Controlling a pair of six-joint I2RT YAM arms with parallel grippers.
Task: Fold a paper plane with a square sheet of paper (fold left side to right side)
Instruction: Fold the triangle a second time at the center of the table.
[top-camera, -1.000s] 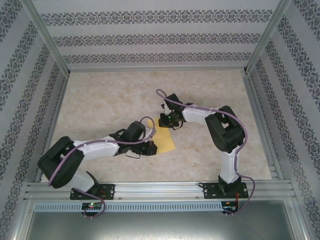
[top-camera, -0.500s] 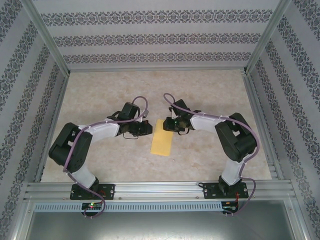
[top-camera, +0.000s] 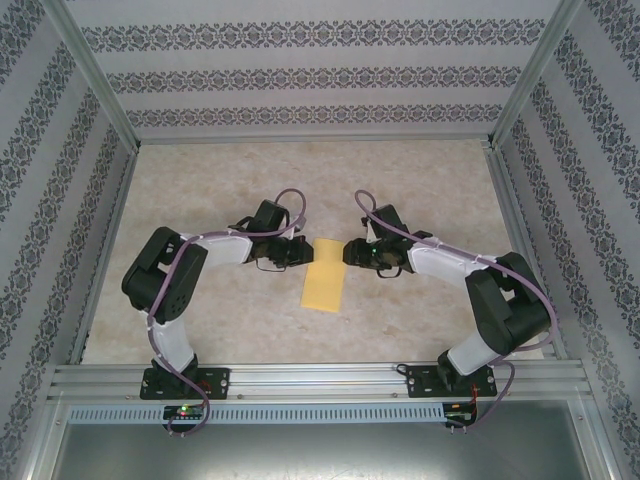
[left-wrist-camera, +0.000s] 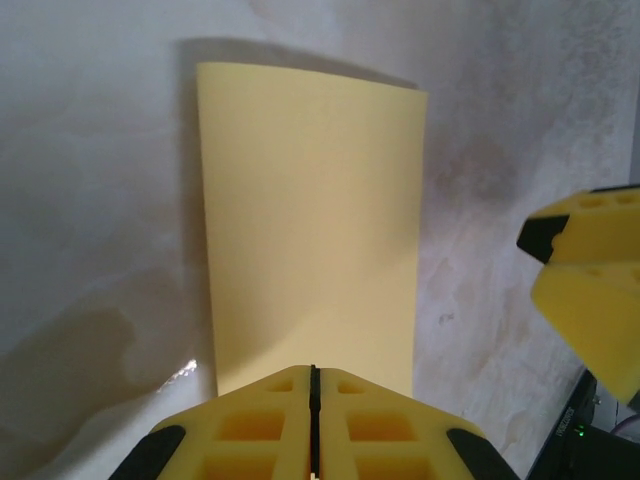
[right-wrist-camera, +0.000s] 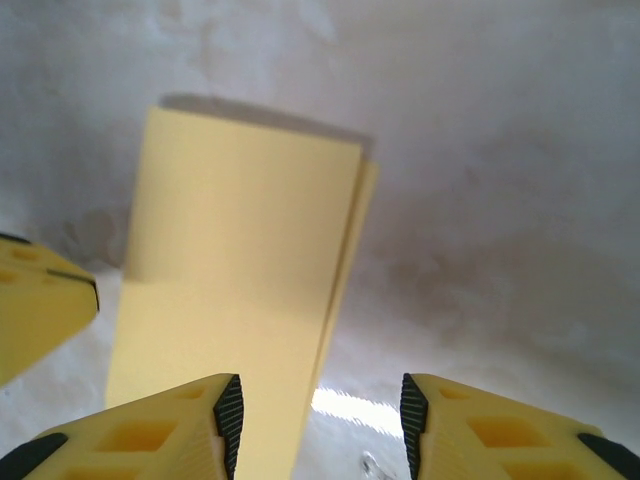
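Yellow-orange paper is what we meet first from the top external camera: the sheet of paper (top-camera: 323, 275) lies flat, folded in half into a narrow rectangle. It sits about the middle of the beige marbled surface (top-camera: 200, 180), a little nearer the near edge than the far one. The left hand (top-camera: 298, 255) is just beside the sheet's far left corner and the right hand (top-camera: 351, 252) just beside its far right corner, facing each other across the paper's far end. From up here we cannot make out how their jaws stand

From the left wrist camera, the left hand (left-wrist-camera: 312, 372) is closed and empty, its two yellow fingers pressed together with a thin seam between them. Its tips overlap one short end of the sheet (left-wrist-camera: 310, 220); we cannot tell whether they touch it. A yellow finger of the right hand (left-wrist-camera: 590, 270) shows beside the sheet's long edge

From the right wrist camera, the right hand (right-wrist-camera: 320, 400) is open, its black-padded fingers well apart and gripping nothing. The sheet (right-wrist-camera: 240, 250) lies below it, with the lower layer showing as a thin strip along one long edge
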